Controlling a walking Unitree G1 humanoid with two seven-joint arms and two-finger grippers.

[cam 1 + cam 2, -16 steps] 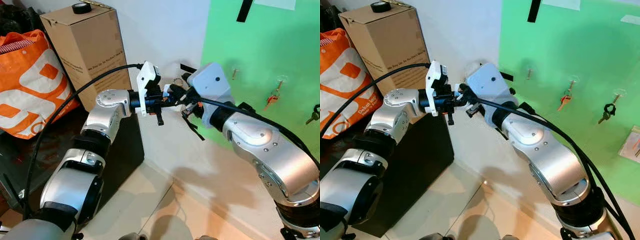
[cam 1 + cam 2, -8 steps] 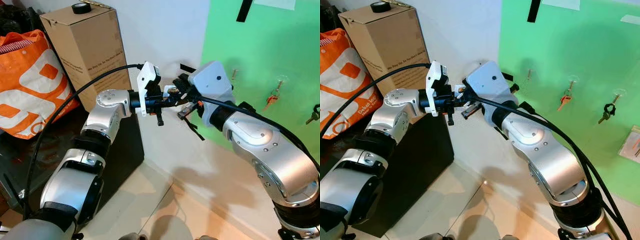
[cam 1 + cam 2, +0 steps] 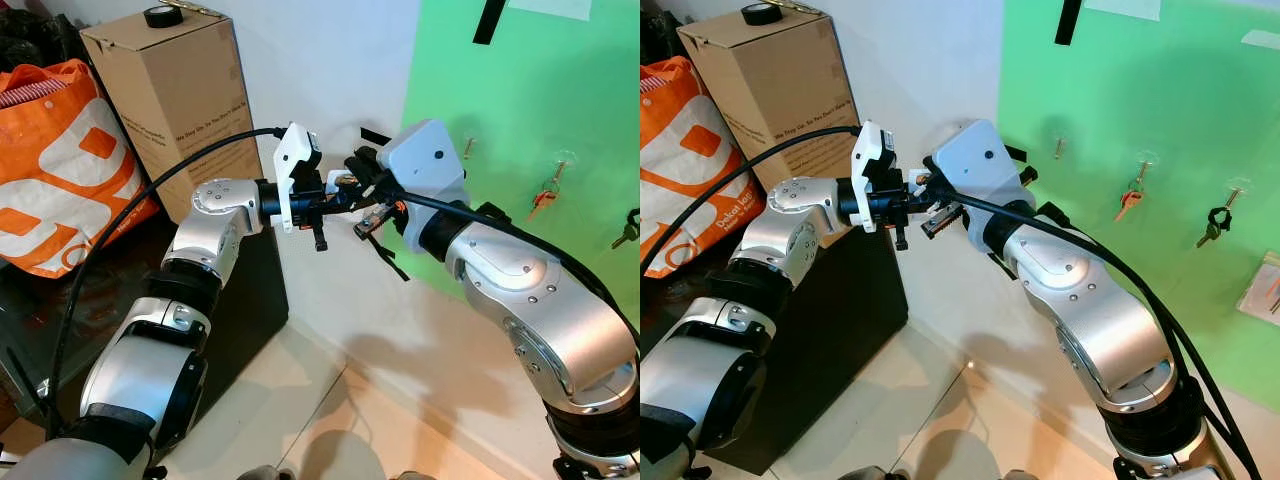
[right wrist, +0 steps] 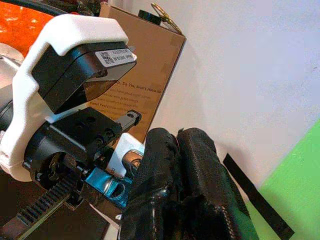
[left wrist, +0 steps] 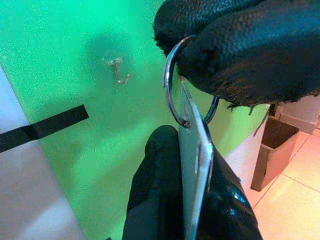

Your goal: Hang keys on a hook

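Both arms raised before the wall, left tool (image 3: 340, 196) and right tool (image 3: 368, 190) meeting tip to tip just beside the edge of the green panel (image 3: 530, 90). Left wrist view: key ring (image 5: 172, 82) with a flat silver key (image 5: 195, 160) pinched between the black fingers (image 5: 240, 55) of the right tool, the key's blade lying against the left tool's finger (image 5: 160, 200); right tool clamped on the ring, left tool's spread cannot be told. Bare hook (image 5: 118, 70) on the green panel beyond; other keys (image 3: 545, 195) hang further along, and a cardboard box (image 3: 165, 90) and orange bag (image 3: 55, 160) stand to the left.
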